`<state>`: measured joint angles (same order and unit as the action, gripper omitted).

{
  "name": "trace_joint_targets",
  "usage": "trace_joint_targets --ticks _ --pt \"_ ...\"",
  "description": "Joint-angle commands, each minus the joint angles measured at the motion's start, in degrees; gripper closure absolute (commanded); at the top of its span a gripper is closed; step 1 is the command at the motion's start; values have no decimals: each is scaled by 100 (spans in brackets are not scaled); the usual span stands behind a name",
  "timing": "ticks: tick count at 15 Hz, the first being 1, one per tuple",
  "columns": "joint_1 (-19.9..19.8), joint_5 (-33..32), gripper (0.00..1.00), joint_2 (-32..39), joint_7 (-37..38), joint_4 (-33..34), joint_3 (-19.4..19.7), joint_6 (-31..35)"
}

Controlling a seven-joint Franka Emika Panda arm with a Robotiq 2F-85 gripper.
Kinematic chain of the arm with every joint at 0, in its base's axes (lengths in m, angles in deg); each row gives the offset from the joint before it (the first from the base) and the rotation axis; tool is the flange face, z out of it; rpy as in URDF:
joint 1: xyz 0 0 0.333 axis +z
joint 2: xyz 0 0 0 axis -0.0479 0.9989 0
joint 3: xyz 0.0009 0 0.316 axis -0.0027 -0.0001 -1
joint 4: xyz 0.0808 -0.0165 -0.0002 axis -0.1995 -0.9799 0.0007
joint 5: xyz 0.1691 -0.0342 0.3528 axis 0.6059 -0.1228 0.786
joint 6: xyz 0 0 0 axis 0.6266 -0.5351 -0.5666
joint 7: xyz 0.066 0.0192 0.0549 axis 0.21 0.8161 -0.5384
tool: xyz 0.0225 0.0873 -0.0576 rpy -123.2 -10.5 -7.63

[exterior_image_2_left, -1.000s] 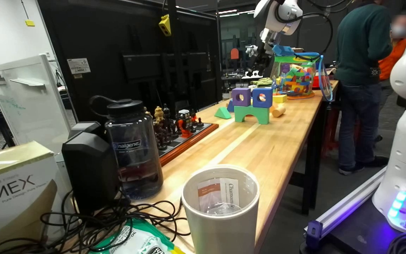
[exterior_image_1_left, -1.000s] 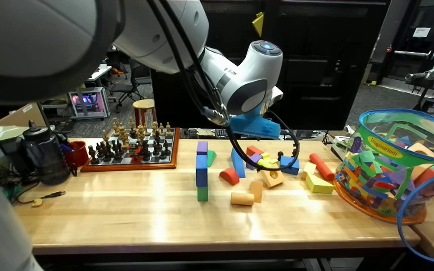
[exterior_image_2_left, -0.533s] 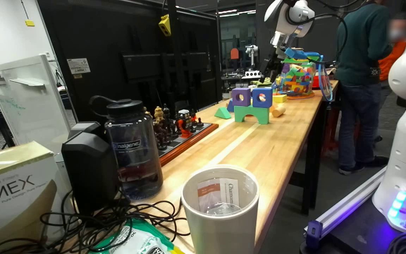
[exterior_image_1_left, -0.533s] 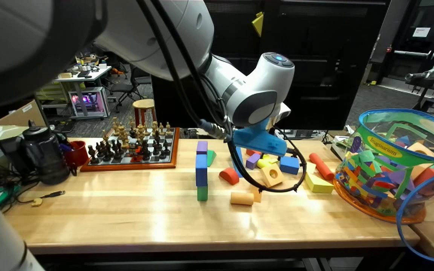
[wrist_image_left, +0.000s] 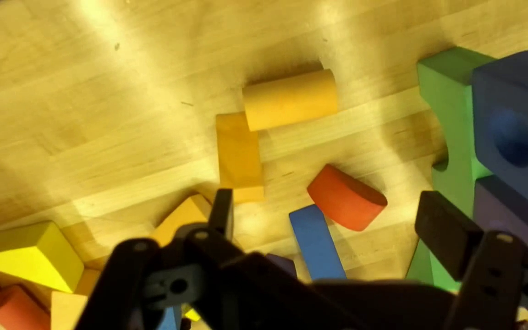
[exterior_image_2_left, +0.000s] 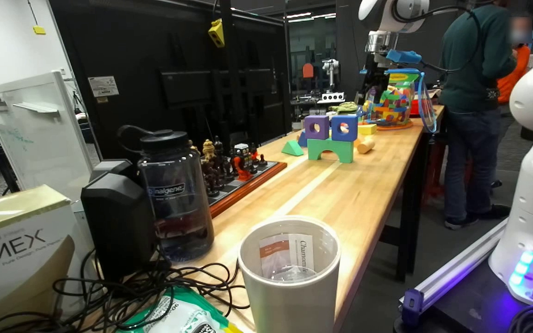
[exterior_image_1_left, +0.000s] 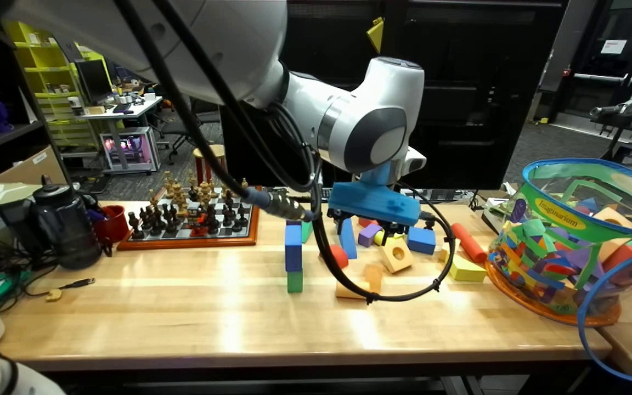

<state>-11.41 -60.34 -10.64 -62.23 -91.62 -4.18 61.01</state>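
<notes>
My gripper [wrist_image_left: 335,224] hangs open above the blocks, with nothing between its fingers. Below the gap in the wrist view lie a red half-round block [wrist_image_left: 346,197] and a blue block [wrist_image_left: 317,243]. An orange cylinder [wrist_image_left: 290,99] and a flat orange block [wrist_image_left: 239,156] lie further up that view. To the right, a green arch [exterior_image_2_left: 330,150] stands with a purple holed block [exterior_image_2_left: 317,127] and a blue holed block [exterior_image_2_left: 344,128] side by side on top. In an exterior view a wooden holed block [exterior_image_1_left: 397,255] lies below the gripper.
A clear bucket [exterior_image_1_left: 557,211] full of blocks stands at the table's end, near a yellow block [exterior_image_1_left: 464,269] and red cylinder [exterior_image_1_left: 468,243]. A chessboard [exterior_image_1_left: 255,225] with pieces, a bottle [exterior_image_1_left: 66,225] and a cup [exterior_image_2_left: 289,296] share the table. A cable loop hangs from the arm.
The arm has swung down and nearer the table's front edge, and the hand has turned so its dark fingers show under the blue mount. The blocks have stayed put.
</notes>
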Motion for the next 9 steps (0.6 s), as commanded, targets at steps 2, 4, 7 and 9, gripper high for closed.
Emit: trace_joint_targets --ticks 2,4,7,9 --pt "111 -441 0 -123 538 272 -78 -744" --pt "159 -449 0 -50 610 474 -105 -975" --pt "227 -429 0 183 646 942 -135 -1347" --pt "251 -383 0 405 599 1321 -122 -1587"
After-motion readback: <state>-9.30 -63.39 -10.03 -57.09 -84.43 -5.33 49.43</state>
